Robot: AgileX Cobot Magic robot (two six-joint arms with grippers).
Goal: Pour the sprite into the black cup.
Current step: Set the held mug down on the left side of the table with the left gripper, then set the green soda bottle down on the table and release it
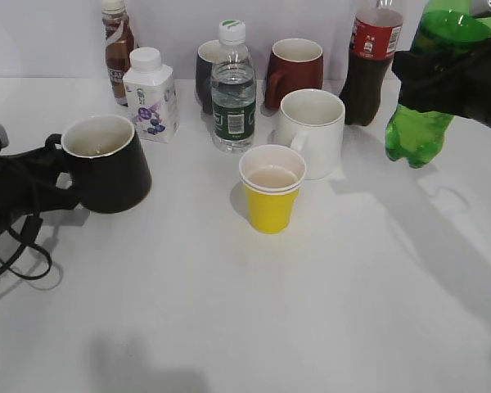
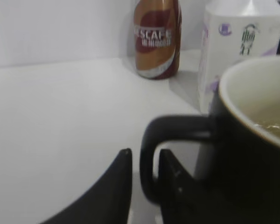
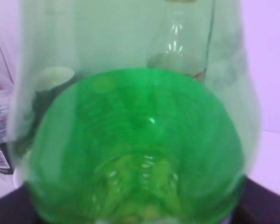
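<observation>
From outside, your right gripper (image 1: pixel 466 78) clamps the sprite (image 1: pixel 425 106) mid-body, lifted at the far right; it looks smooth and squeezable, so keep the grip firm. The white mug and yellow cup stand between it and the black cup (image 1: pixel 106 164). The left wrist view shows your left gripper (image 2: pixel 142 186) opening at the handle. In the right wrist view green fills the frame; the jaws are held apart by the bottle.

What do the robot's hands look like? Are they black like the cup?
Yes, both hands are black. The left hand has smooth, curved, pointed black fingers and thin black cables looping underneath on the white table. A small grey part sits at its top edge. The right hand is a chunky, matte black block shape. No markings or stickers show.
</observation>
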